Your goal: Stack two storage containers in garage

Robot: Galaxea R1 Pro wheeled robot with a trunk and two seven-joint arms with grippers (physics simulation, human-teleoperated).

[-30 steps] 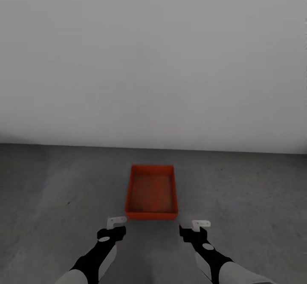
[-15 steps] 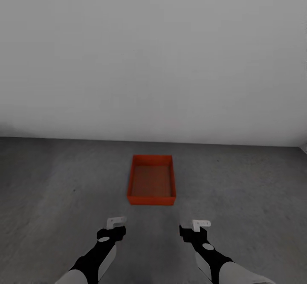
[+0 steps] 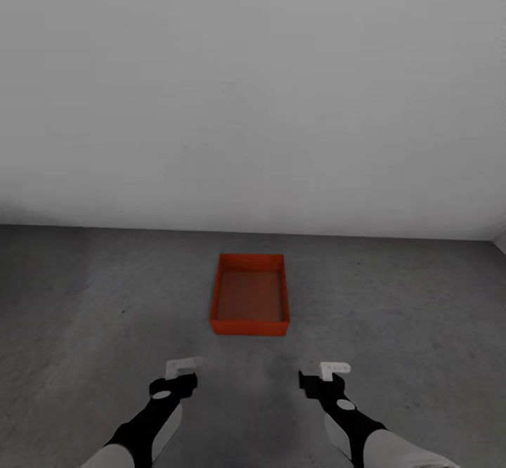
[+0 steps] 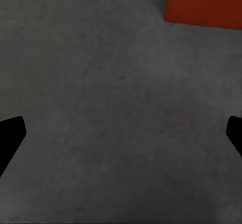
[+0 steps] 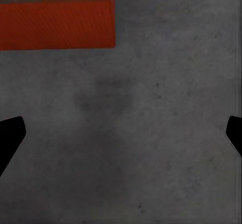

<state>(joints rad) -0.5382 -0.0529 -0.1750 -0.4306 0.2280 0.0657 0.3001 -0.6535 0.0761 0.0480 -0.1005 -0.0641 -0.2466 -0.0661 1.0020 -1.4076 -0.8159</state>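
Head view, left to right. The left gripper [image 3: 184,365] sits at the lower left of the frame on a black-and-white forearm, over bare floor [image 3: 84,313]. At centre, one red-orange storage container [image 3: 250,294] rests open-topped on the dark grey concrete, its long sides running away from the camera, its near wall well apart from both grippers. The right gripper [image 3: 334,368] occupies the lower right, level with the left. A plain white-grey wall [image 3: 253,88] fills the upper half of the frame and meets the floor behind the container. Nothing stands between either gripper and the container.

Left wrist view: the two dark fingertips [image 4: 10,135] show at opposite edges of the frame, jaws spread wide with nothing between them; a corner of the container [image 4: 206,4] enters at the upper right.

Right wrist view: fingertips [image 5: 10,135] likewise at opposite edges, jaws spread and empty; the container's outer wall and a strip of its interior [image 5: 55,24] lie at the upper left, a detail the head view gives only from farther off. A faint dark patch marks the concrete [image 5: 166,148] at mid-frame.
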